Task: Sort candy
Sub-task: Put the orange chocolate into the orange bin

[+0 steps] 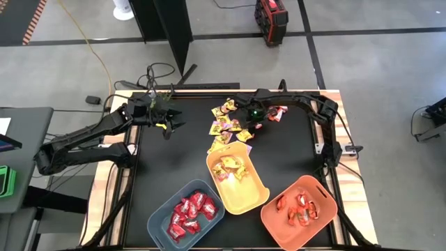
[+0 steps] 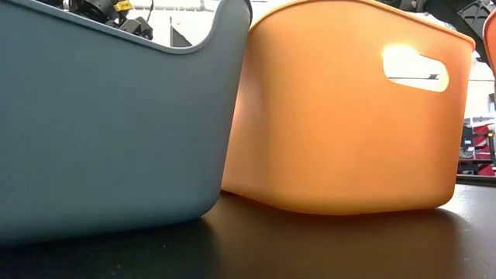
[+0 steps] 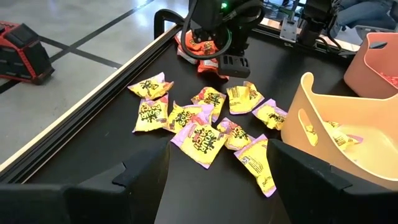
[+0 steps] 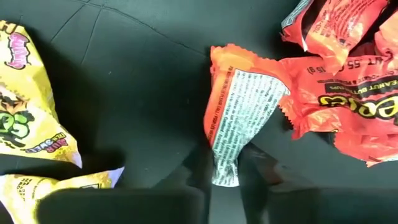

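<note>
- Orange-red candy (image 4: 239, 118) lies right at the right gripper (image 4: 225, 180), one twisted end of the wrapper running down between the jaws, which look closed on it.
- More orange-red sweets (image 4: 339, 87) sit piled just beyond that piece.
- Yellow sweets (image 3: 202, 121) lie scattered ahead of the left gripper (image 3: 217, 180), whose jaws stand spread apart, empty.
- Farther off, the yellow bin (image 1: 259, 197), orange bin (image 1: 325, 222) and blue-grey bin (image 1: 157, 222) hold sorted candy.

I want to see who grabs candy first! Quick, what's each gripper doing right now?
left gripper: open, holding nothing.
right gripper: looks closed on an orange candy.
</note>
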You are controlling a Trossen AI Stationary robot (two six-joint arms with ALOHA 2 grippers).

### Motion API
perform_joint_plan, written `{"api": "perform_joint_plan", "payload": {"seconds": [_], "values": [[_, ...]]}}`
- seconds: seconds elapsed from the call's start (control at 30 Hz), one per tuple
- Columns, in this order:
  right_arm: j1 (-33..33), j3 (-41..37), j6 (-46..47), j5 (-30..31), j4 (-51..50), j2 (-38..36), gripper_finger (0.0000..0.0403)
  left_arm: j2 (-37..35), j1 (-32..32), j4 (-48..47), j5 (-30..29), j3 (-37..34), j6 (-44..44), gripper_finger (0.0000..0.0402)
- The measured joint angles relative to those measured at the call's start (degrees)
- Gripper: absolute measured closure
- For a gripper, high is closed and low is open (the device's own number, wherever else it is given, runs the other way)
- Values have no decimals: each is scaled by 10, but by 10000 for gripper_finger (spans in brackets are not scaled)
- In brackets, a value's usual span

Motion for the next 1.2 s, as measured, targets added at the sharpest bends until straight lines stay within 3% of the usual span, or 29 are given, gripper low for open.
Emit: {"api": "perform_joint_plan", "payload": {"seconds": [0.13, 0.3, 0.47, 0.87, 1.03, 1.2], "values": [[4, 0, -16, 0, 0, 0, 392, 0, 0, 0, 0, 0, 0, 139], [16, 5, -25, 8, -19, -2, 396, 0, 0, 0, 0, 0, 0, 139], [45, 42, -26, 71, -81, -17, 398, 0, 0, 0, 0, 0, 0, 139], [187, 54, -137, 103, -76, -224, 399, 0, 0, 0, 0, 0, 1, 139], [307, 26, -30, 103, -107, -271, 399, 0, 0, 0, 0, 0, 1, 139], [477, -3, 202, 102, -195, -283, 399, 0, 0, 11, 0, 0, 1, 139]]}}
